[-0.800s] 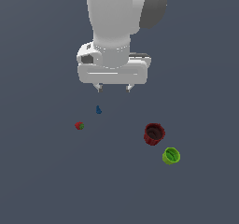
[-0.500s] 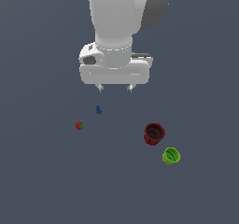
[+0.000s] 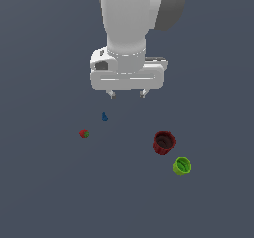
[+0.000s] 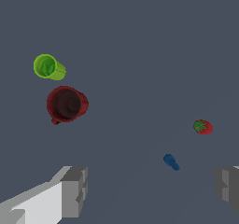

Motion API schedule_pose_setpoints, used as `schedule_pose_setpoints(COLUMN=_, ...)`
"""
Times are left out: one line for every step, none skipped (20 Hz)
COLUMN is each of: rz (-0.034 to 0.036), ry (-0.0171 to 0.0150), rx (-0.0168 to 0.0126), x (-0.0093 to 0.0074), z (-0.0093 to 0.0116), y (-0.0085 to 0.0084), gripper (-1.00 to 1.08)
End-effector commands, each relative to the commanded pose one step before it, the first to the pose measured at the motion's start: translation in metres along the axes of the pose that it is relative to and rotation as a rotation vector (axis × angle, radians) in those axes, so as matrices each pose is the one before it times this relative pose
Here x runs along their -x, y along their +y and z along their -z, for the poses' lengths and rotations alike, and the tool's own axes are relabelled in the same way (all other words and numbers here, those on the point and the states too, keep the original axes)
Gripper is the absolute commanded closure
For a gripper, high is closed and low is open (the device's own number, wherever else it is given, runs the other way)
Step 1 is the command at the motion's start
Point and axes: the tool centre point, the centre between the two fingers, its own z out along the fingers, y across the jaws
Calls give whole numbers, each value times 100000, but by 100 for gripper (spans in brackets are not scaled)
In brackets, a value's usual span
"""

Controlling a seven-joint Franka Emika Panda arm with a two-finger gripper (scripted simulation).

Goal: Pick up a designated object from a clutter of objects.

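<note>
The lime-green cup (image 3: 182, 165) lies on the grey floor toward the exterior view's right, close beside the dark red cup (image 3: 163, 142). A tiny blue piece (image 3: 104, 116) and a small strawberry-like piece (image 3: 85, 133) lie to the left. My gripper (image 3: 128, 94) hangs open and empty well above the floor, up and to the left of both cups. The wrist view shows the green cup (image 4: 48, 67), the red cup (image 4: 66, 104), the blue piece (image 4: 171, 162), the strawberry piece (image 4: 202, 127) and my two fingers (image 4: 73, 191) spread wide.
A plain dark grey floor (image 3: 49, 192) surrounds the four small items. The white arm body (image 3: 130, 29) fills the upper middle of the exterior view.
The arm and gripper have shifted slightly to the exterior view's right, toward the cups. The objects have not moved.
</note>
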Motion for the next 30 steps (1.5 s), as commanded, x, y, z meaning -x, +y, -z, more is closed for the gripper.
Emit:
schedule_pose_setpoints(rz=-41, ry=-4, rx=-18, x=-29, z=-15, y=-20, gripper=-92)
schedule_pose_setpoints(rz=-118, ry=-4, rx=18, x=-82, z=-45, y=-71, gripper=-92)
schedule_pose_setpoints(rz=-215, ry=-5, rx=36, x=-120, z=-66, y=-79, gripper=-92)
schedule_pose_setpoints(rz=-272, ry=-3, rx=49, x=-156, z=-86, y=-109, gripper=-92)
schedule_pose_setpoints(rz=-346, ry=-2, rx=64, x=-191, z=-106, y=-130, gripper=-92)
schedule_pose_setpoints(rz=-402, ry=0, rx=74, x=-225, z=-127, y=-159, gripper=-92)
schedule_pose_setpoints(rz=-466, ry=0, rx=84, x=-254, z=-147, y=-180, gripper=-92)
schedule_pose_setpoints(rz=-518, ry=-1, rx=90, x=-284, z=-170, y=-212, gripper=-92)
schedule_pose_setpoints(rz=-570, ry=-1, rx=95, x=-312, z=-193, y=-243, gripper=-92)
schedule_pose_setpoints(rz=-626, ry=0, rx=102, x=-338, z=-216, y=-271, gripper=-92)
schedule_pose_setpoints(rz=-692, ry=3, rx=111, x=-368, z=-243, y=-304, gripper=-92)
schedule_pose_setpoints(rz=-752, ry=5, rx=118, x=-393, z=-269, y=-337, gripper=-92)
schedule_pose_setpoints(rz=-808, ry=8, rx=122, x=-414, z=-297, y=-373, gripper=-92)
schedule_pose_setpoints(rz=-870, ry=11, rx=127, x=-437, z=-328, y=-411, gripper=-92)
schedule_pose_setpoints(rz=-935, ry=14, rx=131, x=-458, z=-362, y=-452, gripper=-92)
schedule_pose_setpoints(rz=-999, ry=17, rx=133, x=-476, z=-397, y=-496, gripper=-92)
schedule_pose_setpoints(rz=-1063, ry=21, rx=134, x=-491, z=-435, y=-543, gripper=-92)
schedule_pose_setpoints(rz=-1129, ry=25, rx=134, x=-502, z=-475, y=-591, gripper=-92)
schedule_pose_setpoints(rz=-1196, ry=29, rx=132, x=-509, z=-517, y=-640, gripper=-92)
schedule_pose_setpoints(rz=-1261, ry=33, rx=128, x=-511, z=-562, y=-691, gripper=-92)
schedule_pose_setpoints(rz=-1299, ry=36, rx=121, x=-498, z=-595, y=-729, gripper=-92)
schedule_pose_setpoints(rz=-1301, ry=37, rx=109, x=-469, z=-613, y=-745, gripper=-92)
schedule_pose_setpoints(rz=-1302, ry=38, rx=98, x=-438, z=-630, y=-759, gripper=-92)
schedule_pose_setpoints(rz=-1305, ry=38, rx=86, x=-406, z=-646, y=-771, gripper=-92)
schedule_pose_setpoints(rz=-1306, ry=38, rx=75, x=-374, z=-663, y=-783, gripper=-92)
schedule_pose_setpoints(rz=-1308, ry=37, rx=64, x=-341, z=-679, y=-793, gripper=-92)
schedule_pose_setpoints(rz=-1310, ry=36, rx=53, x=-307, z=-694, y=-801, gripper=-92)
schedule_pose_setpoints(rz=-1315, ry=34, rx=43, x=-274, z=-709, y=-807, gripper=-92)
schedule_pose_setpoints(rz=-1317, ry=31, rx=33, x=-239, z=-724, y=-813, gripper=-92)
schedule_pose_setpoints(rz=-1321, ry=29, rx=23, x=-204, z=-739, y=-817, gripper=-92)
